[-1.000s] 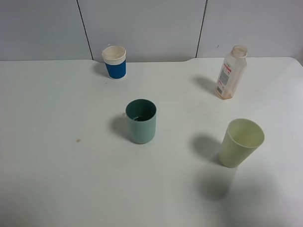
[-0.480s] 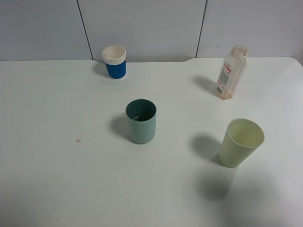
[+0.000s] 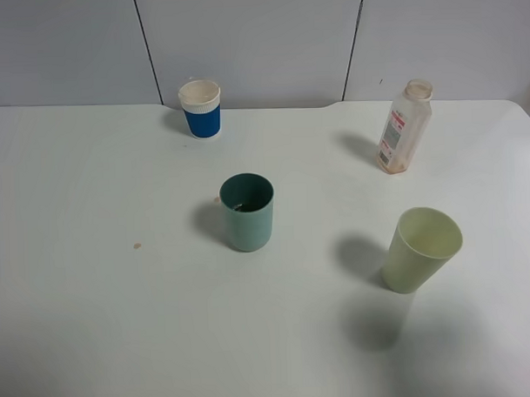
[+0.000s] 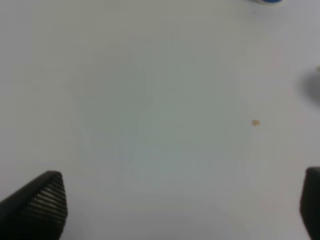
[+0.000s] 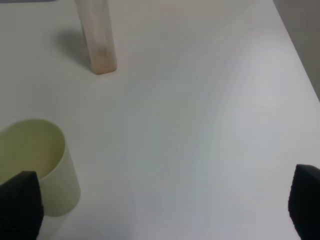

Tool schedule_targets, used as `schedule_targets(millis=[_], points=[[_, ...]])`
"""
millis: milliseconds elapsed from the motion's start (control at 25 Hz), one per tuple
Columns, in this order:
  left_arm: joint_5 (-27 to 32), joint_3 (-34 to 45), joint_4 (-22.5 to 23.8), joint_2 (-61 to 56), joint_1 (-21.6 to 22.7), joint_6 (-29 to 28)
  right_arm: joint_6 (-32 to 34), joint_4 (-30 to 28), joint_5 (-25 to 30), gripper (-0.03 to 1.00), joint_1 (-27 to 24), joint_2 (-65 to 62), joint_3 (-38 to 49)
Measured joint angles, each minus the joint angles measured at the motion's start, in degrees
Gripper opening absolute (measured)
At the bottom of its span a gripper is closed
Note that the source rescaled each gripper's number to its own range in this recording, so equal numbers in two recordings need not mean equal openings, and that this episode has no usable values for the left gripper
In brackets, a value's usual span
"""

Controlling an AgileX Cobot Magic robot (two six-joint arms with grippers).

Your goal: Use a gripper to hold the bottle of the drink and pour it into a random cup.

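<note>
White table [image 3: 95,326] carries the bottle of the drink [image 3: 403,127] upright at its far right, well apart from the teal cup [image 3: 247,211] at centre, while both the left gripper [image 4: 175,210] and right gripper [image 5: 160,212] hover spread wide, grasping nothing.

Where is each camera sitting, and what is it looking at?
Exterior high: up above, looking down on the white table with the bottle of the drink, teal cup, pale yellow-green cup and blue-sleeved paper cup; no robot parts show.
Left wrist: on the left arm, facing bare table and a small brown spot; the left gripper fingertips stand wide apart.
Right wrist: on the right arm, facing the bottle and yellow-green cup; the right gripper is open.
Shared: high and right wrist views both show the bottle and yellow-green cup.
</note>
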Motion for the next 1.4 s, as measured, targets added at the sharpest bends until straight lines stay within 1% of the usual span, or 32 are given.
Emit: schedule_targets(millis=[600,840,1400], points=[[0.0,0.0,0.0,0.0,0.0,0.0,0.0,0.0,-0.18,0.99,0.0,1.32,0.0],[0.0,0.0,0.0,0.0,0.0,0.0,0.0,0.0,-0.2,0.99,-1.61,-0.02,0.0],[-0.04,0.0,0.0,0.0,0.0,0.0,0.0,0.0,-0.2,0.99,-1.61,-0.02,0.0]])
